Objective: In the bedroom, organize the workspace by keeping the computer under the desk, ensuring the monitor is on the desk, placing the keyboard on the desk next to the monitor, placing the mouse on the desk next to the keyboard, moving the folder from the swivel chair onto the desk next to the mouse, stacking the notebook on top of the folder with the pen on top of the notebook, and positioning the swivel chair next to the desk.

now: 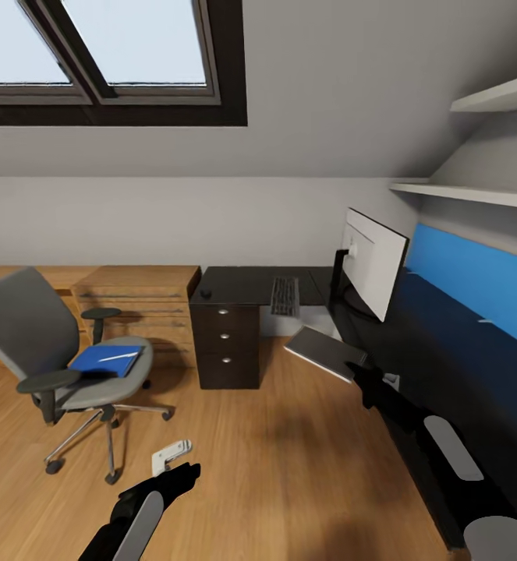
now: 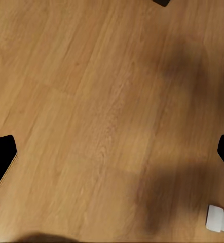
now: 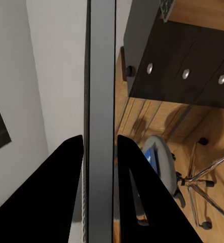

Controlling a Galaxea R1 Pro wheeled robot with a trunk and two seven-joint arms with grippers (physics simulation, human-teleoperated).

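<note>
My right gripper (image 1: 359, 372) is shut on the edge of the thin grey notebook (image 1: 324, 352), held in the air in front of the black desk (image 1: 242, 282); the right wrist view shows this notebook (image 3: 101, 101) between the fingers (image 3: 71, 167). The monitor (image 1: 371, 261) and keyboard (image 1: 285, 296) stand on the desk, with the small black mouse (image 1: 206, 294) near its left end. The blue folder (image 1: 106, 361) lies on the grey swivel chair (image 1: 32, 335) with the pale pen (image 1: 119, 357) on top. My left gripper (image 1: 184, 471) hangs open over the floor.
A small white part of my own body is by my left gripper and shows in the left wrist view (image 2: 221, 218). A low light-wood cabinet (image 1: 141, 300) stands left of the black drawer unit (image 1: 225, 343). Shelves (image 1: 476, 195) hang above the blue back panel (image 1: 476, 280).
</note>
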